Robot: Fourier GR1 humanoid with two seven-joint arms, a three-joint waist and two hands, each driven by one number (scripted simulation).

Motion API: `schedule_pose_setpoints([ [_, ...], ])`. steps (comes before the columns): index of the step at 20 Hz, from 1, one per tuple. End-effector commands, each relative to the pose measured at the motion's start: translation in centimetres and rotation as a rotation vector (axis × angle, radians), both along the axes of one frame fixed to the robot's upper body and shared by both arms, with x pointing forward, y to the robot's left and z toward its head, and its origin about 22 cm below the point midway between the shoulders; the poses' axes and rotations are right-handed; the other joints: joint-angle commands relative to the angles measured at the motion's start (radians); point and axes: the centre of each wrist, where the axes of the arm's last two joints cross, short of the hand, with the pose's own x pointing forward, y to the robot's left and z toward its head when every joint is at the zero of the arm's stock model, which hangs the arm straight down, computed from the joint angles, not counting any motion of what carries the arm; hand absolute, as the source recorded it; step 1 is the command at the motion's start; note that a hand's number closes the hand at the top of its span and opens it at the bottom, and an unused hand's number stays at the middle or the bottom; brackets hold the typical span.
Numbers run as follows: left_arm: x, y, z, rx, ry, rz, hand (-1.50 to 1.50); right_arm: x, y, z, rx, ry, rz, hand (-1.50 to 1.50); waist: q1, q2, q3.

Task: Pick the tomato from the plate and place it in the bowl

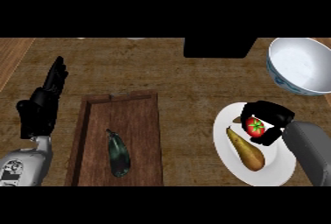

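Right hand [266, 117] is down over the plate [227, 144], black fingers curled around the tomato [256, 127]. The red fruit with its green star of a stem peeks out between fingers and thumb, so the hand has hold of it. The tomato is over the upper part of the plate; whether it touches the plate or is just clear of it, I cannot tell. The grey right forearm [310, 151] comes in from the lower right edge and covers the plate's right side.

Just below the tomato on the same white plate lies a yellow-brown pear, slanting from upper left to lower right. Its upper end is just beside the hand.

The bowl [298, 65], white with a blue pattern on its outer wall, stands at the upper right, apart from the plate.

Over on the left, a wooden tray [90, 144] holds a dark green eggplant [118, 154], lying lengthwise in its lower half.

The left hand [42, 109] rests at the left edge beside the tray, fingers straight and pointing up, holding nothing.

A black block [216, 47] sits at the top of the wooden counter [174, 83].
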Motion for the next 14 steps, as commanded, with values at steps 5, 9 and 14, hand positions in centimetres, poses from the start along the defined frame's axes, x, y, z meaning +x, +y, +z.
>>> schedule_pose_setpoints([
  [5,-0.5,-1.0,1.6,-0.005,0.016,-0.008,0.0,1.6,3.5,-0.4,0.065,0.006,-0.08,1.5,0.003,0.004,0.006],
  [9,-0.8,-0.4,0.0,0.005,0.016,-0.003,0.0,2.2,14.3,-1.4,0.009,0.059,-0.365,1.5,0.007,-0.011,0.001],
  [14,-0.1,-1.1,-0.4,0.012,0.018,-0.014,0.0,3.3,21.2,2.3,0.006,-0.061,-0.563,1.5,0.015,-0.004,0.004],
])
